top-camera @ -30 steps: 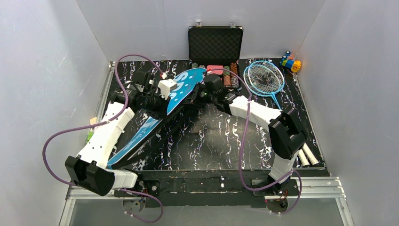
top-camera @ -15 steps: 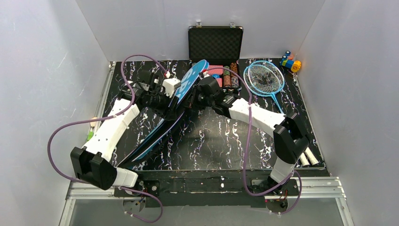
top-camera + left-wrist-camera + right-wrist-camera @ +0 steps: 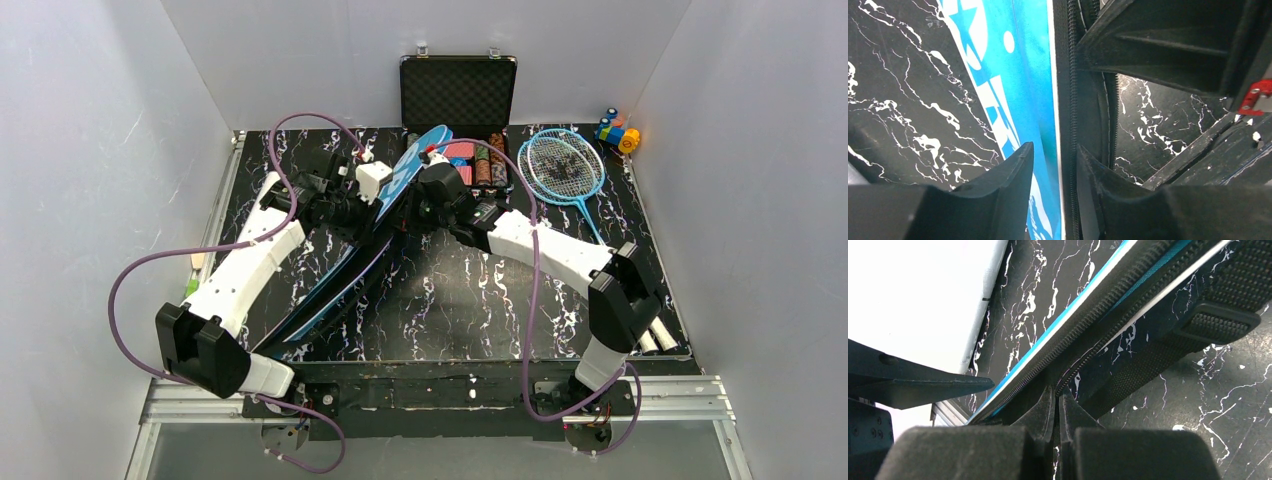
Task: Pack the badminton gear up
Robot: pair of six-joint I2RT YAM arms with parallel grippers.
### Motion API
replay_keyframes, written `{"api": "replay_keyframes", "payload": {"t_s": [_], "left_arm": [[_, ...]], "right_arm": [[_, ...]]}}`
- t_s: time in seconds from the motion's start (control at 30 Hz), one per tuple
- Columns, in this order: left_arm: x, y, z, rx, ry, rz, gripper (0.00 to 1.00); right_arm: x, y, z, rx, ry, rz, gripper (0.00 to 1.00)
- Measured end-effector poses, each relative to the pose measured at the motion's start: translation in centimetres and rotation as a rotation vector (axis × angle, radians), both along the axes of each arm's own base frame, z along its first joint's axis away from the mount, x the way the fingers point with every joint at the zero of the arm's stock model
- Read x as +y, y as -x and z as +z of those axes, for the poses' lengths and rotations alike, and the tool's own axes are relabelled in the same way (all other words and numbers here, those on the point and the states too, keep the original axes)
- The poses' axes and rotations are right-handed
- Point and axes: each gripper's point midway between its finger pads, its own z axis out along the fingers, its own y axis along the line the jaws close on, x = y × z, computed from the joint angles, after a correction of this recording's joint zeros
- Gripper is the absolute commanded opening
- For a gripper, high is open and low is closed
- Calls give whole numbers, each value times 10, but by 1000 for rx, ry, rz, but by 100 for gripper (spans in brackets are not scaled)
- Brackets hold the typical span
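Black tabletop [image 3: 470, 300] veined in white is seen, boxed in by plain pale walls [image 3: 90, 150] on the left, far and right sides. A metal rail [image 3: 450, 395] is fixed along the near edge. The blue bag [image 3: 413, 162] is stood on its edge, run diagonally from the near-left corner toward the far middle. Its tip is near the open black case [image 3: 458, 90] set against the far wall. Light-blue rackets [image 3: 562, 165] are laid flat at far right, apart from the bag. Toy blocks [image 3: 618, 132] are tucked in the far right corner. White tubes [image 3: 655, 330] are laid at the near right edge, partly hidden by the right arm. The left gripper [image 3: 1054, 150] is set astride the bag's rim, fingers partly spread, blue panel and zip between them; a real squeeze cannot be told. The right gripper [image 3: 1057, 392] is pressed together at the zip line; whether anything is pinched cannot be told
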Motion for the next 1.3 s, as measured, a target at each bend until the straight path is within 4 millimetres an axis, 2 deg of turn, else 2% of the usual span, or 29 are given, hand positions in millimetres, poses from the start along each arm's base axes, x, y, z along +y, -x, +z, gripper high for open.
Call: {"api": "replay_keyframes", "payload": {"t_s": [0.07, 0.17, 0.4, 0.6, 0.7, 0.8, 1.1, 1.17, 1.3], "left_arm": [[1, -1, 0, -6, -10, -2, 24], [3, -2, -1, -15, -23, -8, 2], [10, -9, -2, -42, -69, 2, 0], [7, -27, 13, -86, -70, 23, 0], [4, -37, 22, -131, -53, 39, 0], [2, -45, 22, -148, -50, 49, 0], [-7, -70, -1, -173, -74, 73, 0], [-11, -75, -7, -167, -80, 77, 0], [-19, -72, -18, -155, -92, 83, 0]], "right_arm": [[-1, 1, 1, -3, 2, -2, 1], [-3, 1, 5, -9, 0, -3, 1], [-8, 2, 12, -25, 2, -13, 1], [-36, 0, 4, -16, 14, -58, 1], [-46, -3, 4, -17, 12, -77, 18], [-51, -5, 1, -12, 12, -88, 29], [-63, -8, -11, 19, 29, -96, 66], [-70, -8, -12, 31, 30, -106, 75], [-109, -6, -1, 47, 29, -155, 80]]}}
